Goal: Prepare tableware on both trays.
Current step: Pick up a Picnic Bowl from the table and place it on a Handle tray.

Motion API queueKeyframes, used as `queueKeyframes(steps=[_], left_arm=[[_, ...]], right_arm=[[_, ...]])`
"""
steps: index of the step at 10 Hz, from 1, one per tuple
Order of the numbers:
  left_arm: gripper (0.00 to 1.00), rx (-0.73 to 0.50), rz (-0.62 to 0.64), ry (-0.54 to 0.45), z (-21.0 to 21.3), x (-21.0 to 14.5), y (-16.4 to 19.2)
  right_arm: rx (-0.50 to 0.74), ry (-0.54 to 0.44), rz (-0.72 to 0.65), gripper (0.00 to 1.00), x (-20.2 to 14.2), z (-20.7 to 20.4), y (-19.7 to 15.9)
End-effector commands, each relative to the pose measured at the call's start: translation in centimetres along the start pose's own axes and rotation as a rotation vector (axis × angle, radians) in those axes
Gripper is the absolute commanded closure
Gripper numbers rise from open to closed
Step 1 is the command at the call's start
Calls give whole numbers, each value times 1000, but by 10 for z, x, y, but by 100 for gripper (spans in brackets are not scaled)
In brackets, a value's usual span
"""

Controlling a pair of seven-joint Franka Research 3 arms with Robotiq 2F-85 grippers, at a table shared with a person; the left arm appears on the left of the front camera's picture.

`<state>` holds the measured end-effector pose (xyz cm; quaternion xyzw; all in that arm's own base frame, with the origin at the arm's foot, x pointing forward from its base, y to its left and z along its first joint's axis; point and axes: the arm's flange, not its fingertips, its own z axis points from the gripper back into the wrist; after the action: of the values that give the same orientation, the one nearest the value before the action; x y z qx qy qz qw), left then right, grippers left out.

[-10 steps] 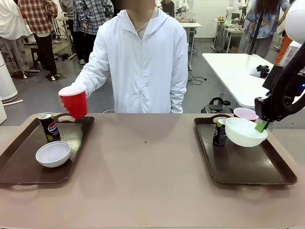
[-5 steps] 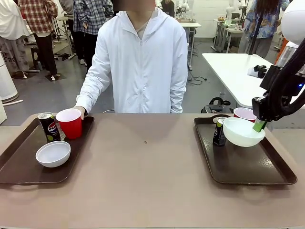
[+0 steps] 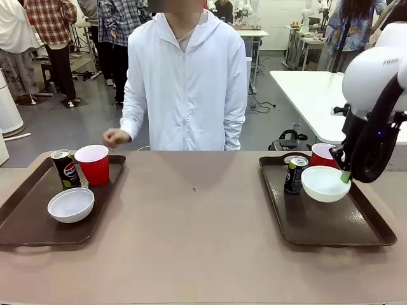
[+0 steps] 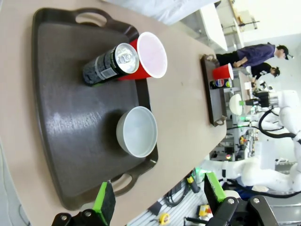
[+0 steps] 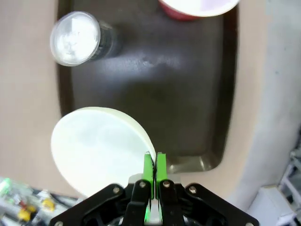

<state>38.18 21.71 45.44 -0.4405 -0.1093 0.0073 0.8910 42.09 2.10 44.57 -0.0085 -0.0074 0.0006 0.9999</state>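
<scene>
Setting tableware on two trays on the bench.
Left tray holds a can, a red cup and a bowl; left hand stands apart above it. Right hand is clamped on the bowl rim over the right tray, beside its can and cup.

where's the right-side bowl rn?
Front view: the white bowl is over the right tray, beside the can and in front of the red cup, its rim pinched by the shut right gripper.
</scene>
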Motion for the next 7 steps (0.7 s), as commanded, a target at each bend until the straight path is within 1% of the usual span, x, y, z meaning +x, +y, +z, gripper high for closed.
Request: queueKeyframes(steps=[1,2,3,5,7], left_arm=[[0,-8,12,-8,2,0,-3],[0,-8,12,-8,2,0,-3],[0,-8,12,-8,2,0,-3],[0,-8,12,-8,2,0,-3],[0,-8,12,-8,2,0,-3]], right_arm=[[-52,6,-78,97,8,-27,-6],[-42,-13,-93,97,12,-37,-10],[-36,-11,-97,97,16,-46,-13],[-11,31,-93,97,23,-59,-16],[2,47,-95,97,30,-68,-16]])
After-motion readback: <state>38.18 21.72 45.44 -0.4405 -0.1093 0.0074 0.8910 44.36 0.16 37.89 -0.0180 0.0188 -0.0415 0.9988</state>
